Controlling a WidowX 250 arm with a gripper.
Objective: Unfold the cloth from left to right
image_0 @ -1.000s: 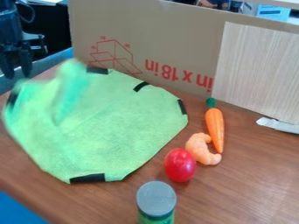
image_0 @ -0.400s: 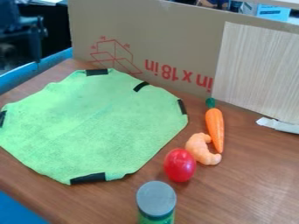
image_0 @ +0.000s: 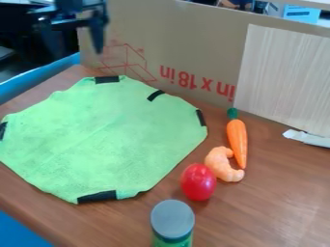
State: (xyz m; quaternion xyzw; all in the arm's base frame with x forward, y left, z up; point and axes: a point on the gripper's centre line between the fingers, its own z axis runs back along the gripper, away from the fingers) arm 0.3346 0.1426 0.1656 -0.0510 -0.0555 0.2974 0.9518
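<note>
At the upper left, the black gripper (image_0: 76,47) hangs above and behind the table's back left edge, its two fingers apart with nothing between them. Below and in front of it, the green cloth (image_0: 106,137) lies spread nearly flat across the left half of the wooden table, with black patches along its edges. The gripper does not touch it.
A red toy (image_0: 198,182), an orange shrimp-like toy (image_0: 223,165) and a toy carrot (image_0: 237,140) lie right of the cloth. A grey-lidded container (image_0: 172,220) stands at the front. Cardboard (image_0: 168,43) rises along the back; a white strip (image_0: 307,138) lies at right.
The cloth's lifted left part has come down and spread out to the left. From the far left, the gripper has moved right and up, away from the table.
</note>
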